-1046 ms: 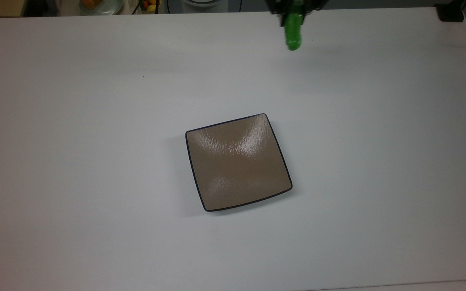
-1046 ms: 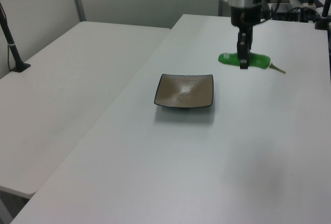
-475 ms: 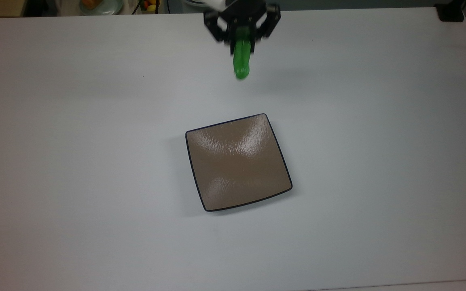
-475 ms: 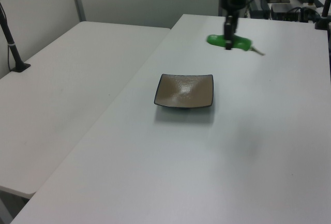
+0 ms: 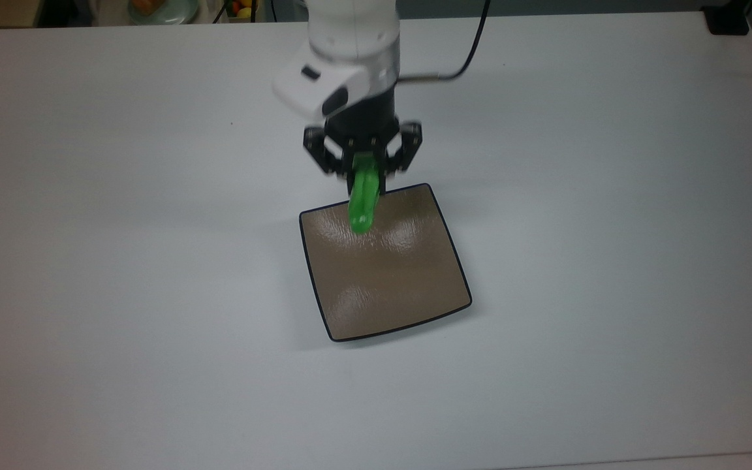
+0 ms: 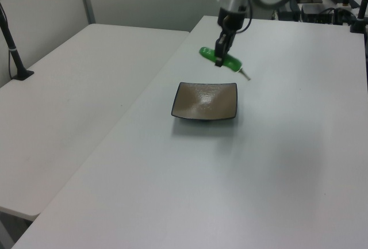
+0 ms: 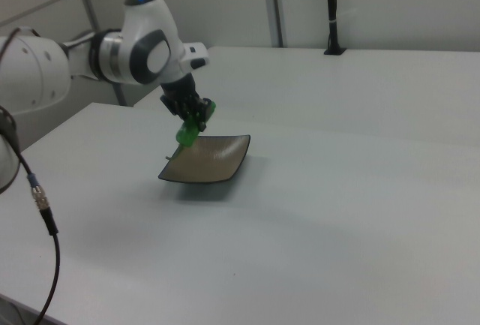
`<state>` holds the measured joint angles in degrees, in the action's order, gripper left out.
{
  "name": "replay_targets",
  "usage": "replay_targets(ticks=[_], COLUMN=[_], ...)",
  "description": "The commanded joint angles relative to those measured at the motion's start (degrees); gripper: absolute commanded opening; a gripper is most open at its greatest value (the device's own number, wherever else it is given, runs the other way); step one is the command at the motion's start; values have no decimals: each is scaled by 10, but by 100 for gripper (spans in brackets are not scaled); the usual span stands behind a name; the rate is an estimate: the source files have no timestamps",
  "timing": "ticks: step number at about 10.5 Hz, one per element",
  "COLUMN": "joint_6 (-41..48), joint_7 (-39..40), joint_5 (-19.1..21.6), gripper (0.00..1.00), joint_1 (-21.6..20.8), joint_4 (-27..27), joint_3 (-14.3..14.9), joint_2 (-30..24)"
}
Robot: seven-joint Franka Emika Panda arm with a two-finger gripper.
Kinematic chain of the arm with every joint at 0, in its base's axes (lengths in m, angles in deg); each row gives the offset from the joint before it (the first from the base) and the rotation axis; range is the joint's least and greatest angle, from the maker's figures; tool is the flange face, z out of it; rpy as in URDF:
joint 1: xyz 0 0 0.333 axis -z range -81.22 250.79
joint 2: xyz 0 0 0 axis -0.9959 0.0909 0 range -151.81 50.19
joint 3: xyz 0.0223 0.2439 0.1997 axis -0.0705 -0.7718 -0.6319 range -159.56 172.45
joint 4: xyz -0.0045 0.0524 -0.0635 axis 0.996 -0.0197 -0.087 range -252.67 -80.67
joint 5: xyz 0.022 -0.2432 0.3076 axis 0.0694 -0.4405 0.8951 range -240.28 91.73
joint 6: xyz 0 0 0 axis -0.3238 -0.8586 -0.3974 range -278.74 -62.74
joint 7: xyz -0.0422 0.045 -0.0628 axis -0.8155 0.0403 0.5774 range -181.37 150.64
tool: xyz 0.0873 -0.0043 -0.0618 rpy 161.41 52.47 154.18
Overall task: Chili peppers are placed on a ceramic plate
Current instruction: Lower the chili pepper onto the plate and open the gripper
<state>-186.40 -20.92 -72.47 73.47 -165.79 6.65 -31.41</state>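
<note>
My gripper (image 5: 364, 171) (image 6: 219, 60) (image 7: 196, 120) is shut on the bright green chili pepper (image 5: 363, 203) (image 6: 221, 59) (image 7: 187, 131), which hangs in the air. The square taupe-brown ceramic plate (image 5: 389, 287) (image 6: 198, 106) (image 7: 214, 160) lies on the white table with nothing on it. In the top view the pepper's free end juts over the plate's upper edge. The left view has the pepper slanting down to the right above the plate's far edge, its thin stem pointing to the left view's right.
The white table (image 5: 611, 228) spreads wide around the plate. A black post base (image 5: 727, 19) sits at the top view's upper right corner. A black cable (image 7: 37, 197) hangs at the right view's left. A second white table (image 6: 75, 88) adjoins at the left view's left.
The arm has carried the pepper from the top view's upper edge down and leftward, until it hangs at the plate's upper edge. The plate has not moved.
</note>
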Motion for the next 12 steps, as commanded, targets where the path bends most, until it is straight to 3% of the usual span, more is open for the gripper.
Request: replay_targets(ticks=[1,10,12], joint_6=[-95,-231,-240], joint_7=[-16,-85,-86], joint_5=[12,17,22], gripper=[10,16,37], joint_1=[-4,-15,-15], joint_4=[17,15,14], joint_3=[2,-3,-4], joint_2=[56,139,143])
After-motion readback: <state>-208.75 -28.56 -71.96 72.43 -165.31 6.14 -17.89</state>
